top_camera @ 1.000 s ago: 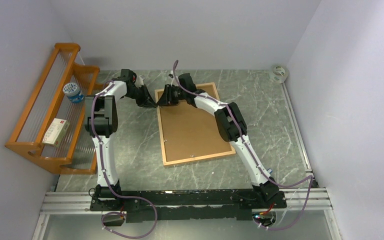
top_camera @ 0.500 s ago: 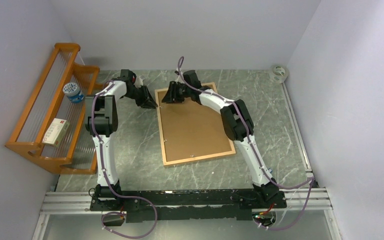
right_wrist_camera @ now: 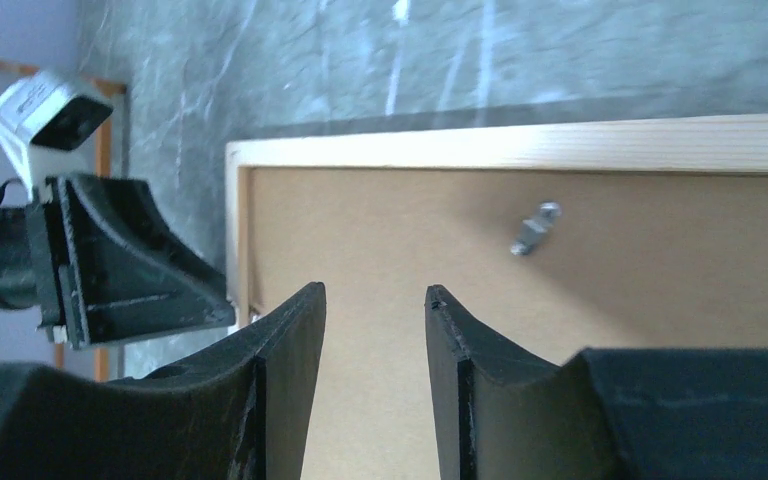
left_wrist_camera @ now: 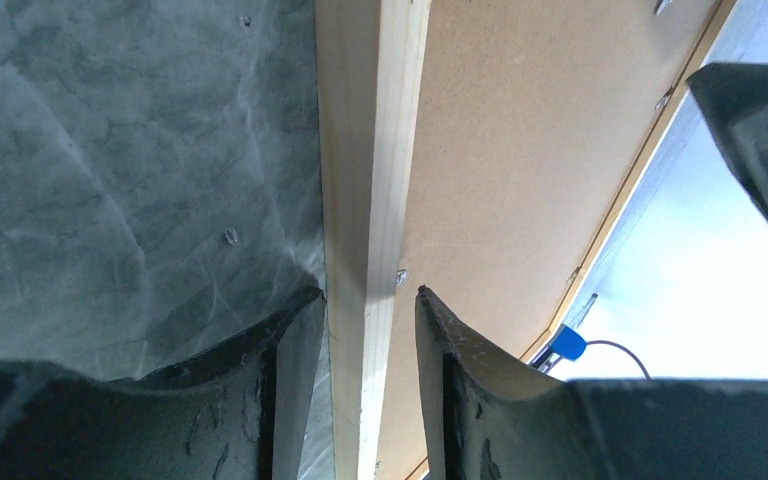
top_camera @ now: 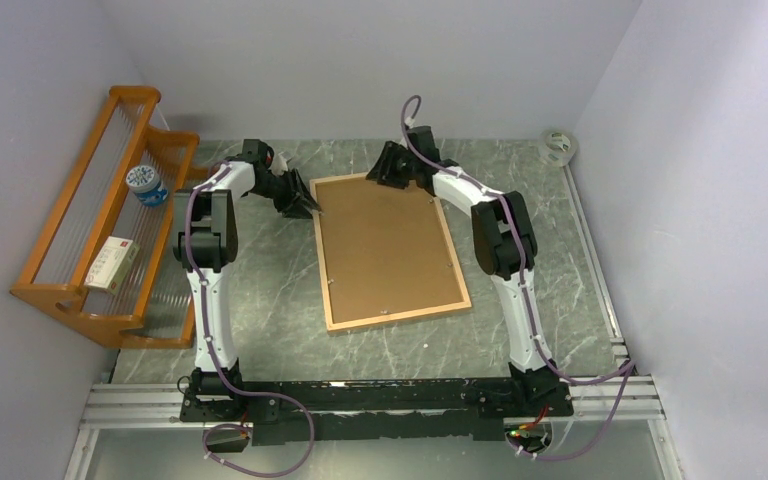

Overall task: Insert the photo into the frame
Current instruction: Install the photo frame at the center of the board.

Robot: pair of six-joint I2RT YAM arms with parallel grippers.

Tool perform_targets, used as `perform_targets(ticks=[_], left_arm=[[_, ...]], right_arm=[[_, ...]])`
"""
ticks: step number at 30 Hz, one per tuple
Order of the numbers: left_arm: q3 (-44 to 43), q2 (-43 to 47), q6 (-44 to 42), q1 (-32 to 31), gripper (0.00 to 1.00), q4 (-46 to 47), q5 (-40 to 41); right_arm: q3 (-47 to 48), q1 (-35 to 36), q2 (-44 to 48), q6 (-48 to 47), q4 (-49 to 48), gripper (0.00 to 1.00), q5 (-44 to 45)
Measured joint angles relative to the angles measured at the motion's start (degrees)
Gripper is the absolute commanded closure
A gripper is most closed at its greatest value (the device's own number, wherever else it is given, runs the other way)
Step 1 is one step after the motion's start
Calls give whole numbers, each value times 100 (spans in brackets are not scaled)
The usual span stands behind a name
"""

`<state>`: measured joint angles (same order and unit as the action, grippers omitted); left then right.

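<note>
The frame (top_camera: 400, 315) lies face down on the grey marbled counter (top_camera: 540, 230), roughly midway between the two arms. Its long sides run away from the arm bases, with a slight twist. The brown backing board (top_camera: 385, 250) sits inside its light-wood rails, and a small metal clip (right_wrist_camera: 535, 230) shows on the board near the far rail.

The left gripper (top_camera: 305, 208) is at the frame's left rail, close to the far left corner. In the left wrist view its fingers (left_wrist_camera: 290, 345) stand apart, one on each side of that rail. One is over the counter and the other over the board, with a sliver of board showing between rail and finger. They are not clamped on the wood. I cannot tell whether the outer finger touches the rail's side.

The right gripper (top_camera: 385, 170) is at the frame's far rail, around the middle of it. Its fingers (right_wrist_camera: 295, 345) are also apart, with only bare backing board seen between them. From that wrist camera the left gripper shows beside the frame's corner.

Against the left wall stands an orange wooden rack (top_camera: 100, 230). It holds a round tin with a blue-patterned lid (top_camera: 146, 184) and a small box (top_camera: 112, 263). A roll of tape (top_camera: 559, 146) sits in the far right corner of the counter, well apart from the frame.
</note>
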<state>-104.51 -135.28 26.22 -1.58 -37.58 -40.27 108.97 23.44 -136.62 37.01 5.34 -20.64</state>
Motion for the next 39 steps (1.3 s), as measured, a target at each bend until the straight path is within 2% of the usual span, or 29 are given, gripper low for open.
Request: perform_targets(ticks=[8,19,39], left_arm=[[-33,-33,15,-2,60,-22,74],[-31,-33,15,-2,63,-24,90],[2,-42,-7,-2,64,31,39]], right_arm=[[9,-343,-55,116,192,55,400],[133,-319,-361,334,210,57,365],[120,-302,-621,861,-621,59,232]])
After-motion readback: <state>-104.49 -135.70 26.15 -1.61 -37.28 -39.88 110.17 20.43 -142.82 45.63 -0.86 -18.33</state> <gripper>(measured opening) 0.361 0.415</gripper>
